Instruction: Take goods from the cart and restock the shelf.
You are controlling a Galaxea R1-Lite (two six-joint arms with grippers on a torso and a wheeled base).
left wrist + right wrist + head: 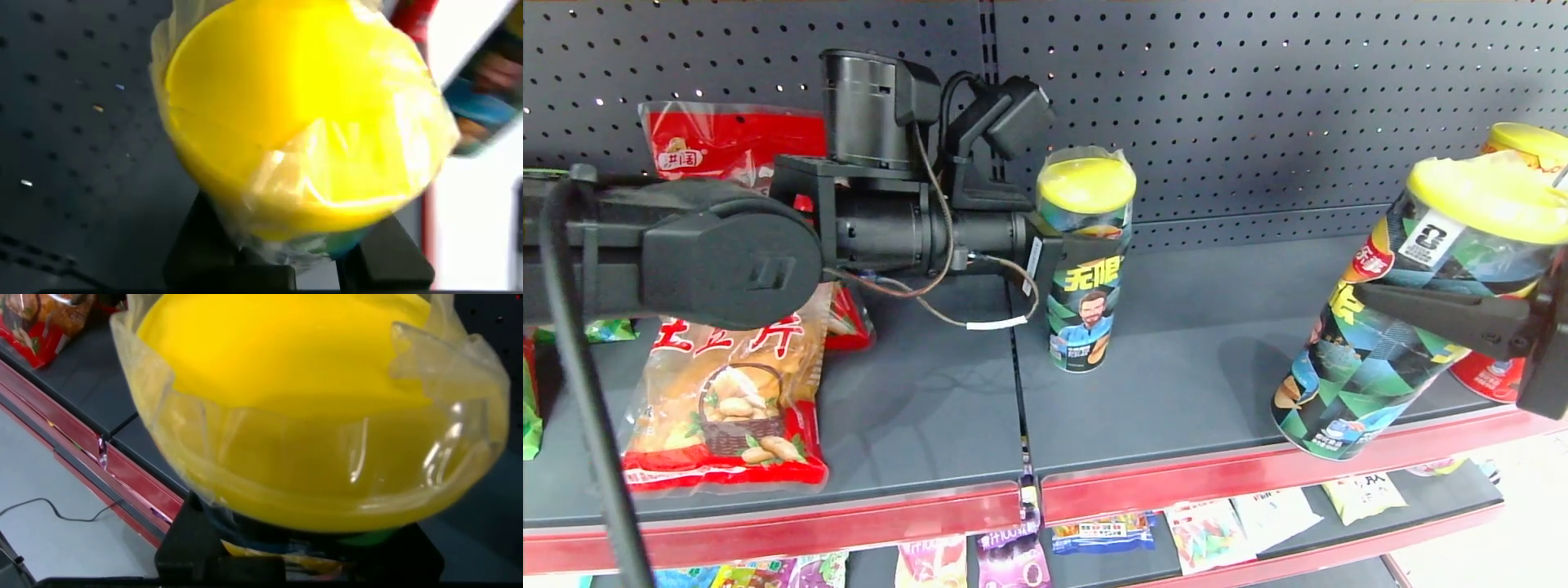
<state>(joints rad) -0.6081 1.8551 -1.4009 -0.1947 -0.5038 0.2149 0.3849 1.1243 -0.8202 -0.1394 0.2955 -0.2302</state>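
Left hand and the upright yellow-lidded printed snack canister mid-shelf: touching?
Touching. Head view: the left hand closes on the yellow-lidded printed snack canister, with a black finger flat against its wall below the lid.

1. The left gripper (1080, 260) is clamping the upright canister (1085, 327) around its middle, the canister's base resting on the shelf (1192, 367) below the grip.
2. The right gripper (1462, 320) is gripping the tilted canister (1347, 367), whose base is leaning out below the grip, over the shelf's red front edge.
3. A red-bottomed canister (1486, 377) is standing just behind the right gripper.
4. A potato chip bag (727, 408) is lying beneath the left arm, well back from its gripper.
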